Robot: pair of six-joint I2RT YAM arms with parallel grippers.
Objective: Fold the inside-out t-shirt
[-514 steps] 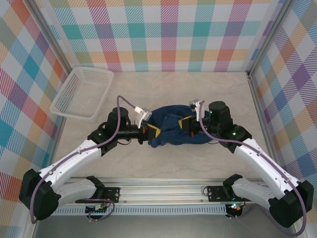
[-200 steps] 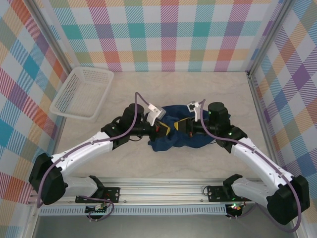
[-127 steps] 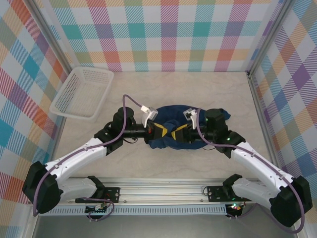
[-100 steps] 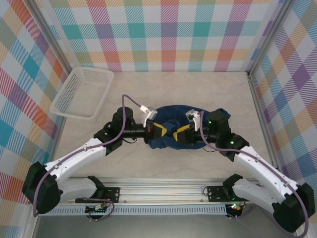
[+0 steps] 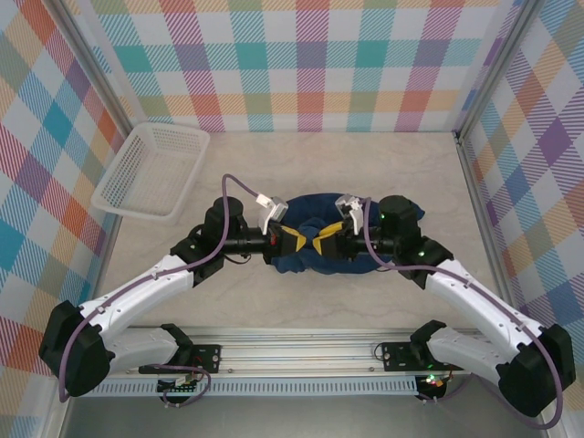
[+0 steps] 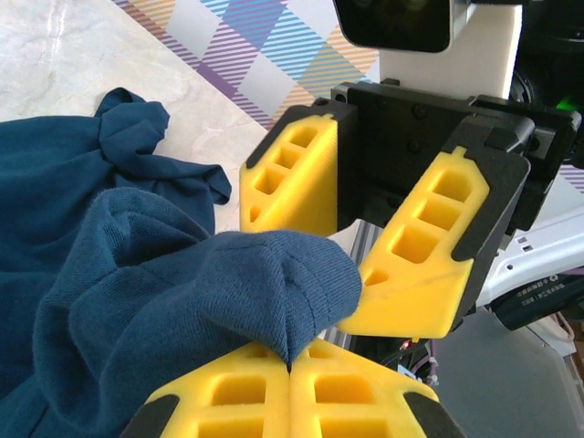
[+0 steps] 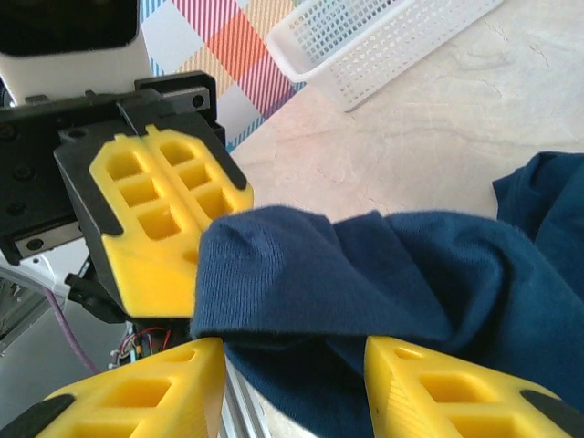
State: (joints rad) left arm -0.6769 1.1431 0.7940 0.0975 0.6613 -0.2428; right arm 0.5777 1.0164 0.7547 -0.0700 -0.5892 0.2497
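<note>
Your left jaws are pressed together, pinching a raised fold of the inside-out t-shirt (image 6: pixel 137 274); your right jaws stand spread, facing them at that fold.

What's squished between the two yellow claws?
A bunched fold of the navy t-shirt: the left gripper pinches it shut, the right gripper stands open around it, as both wrist views show.

Robot lab cell, plaid walls (image 5: pixel 310 64)

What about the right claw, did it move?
Yes. The right claw has slid left across the table, toward the side where the basket sits.
</note>
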